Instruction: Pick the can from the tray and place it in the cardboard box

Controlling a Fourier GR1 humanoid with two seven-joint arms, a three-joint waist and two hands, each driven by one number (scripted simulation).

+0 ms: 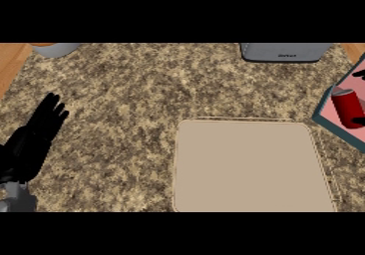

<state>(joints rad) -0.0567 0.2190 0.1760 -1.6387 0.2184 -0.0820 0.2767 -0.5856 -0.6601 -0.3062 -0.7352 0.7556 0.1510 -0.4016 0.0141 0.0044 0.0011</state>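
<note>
A red can [347, 107] stands tilted on the pink tray [346, 130] with a teal rim, at the right edge. Only parts of my right hand [363, 75] show there: dark fingers lie just beyond the can's top, apart from it. The thumb [361, 121] lies against the can's lower side. The fingers are spread on either side of the can, not closed round it. The beige cardboard box [248, 167] lies open in the middle, left of the tray. My left hand [34, 137] rests open at the left edge, fingers up.
A grey appliance [284, 51] stands at the counter's far edge, centre right. A grey pot [54, 48] sits at the far left corner. Wooden floor [7, 64] shows beyond the counter's left edge. Speckled granite counter [126, 114] lies between my left hand and the box.
</note>
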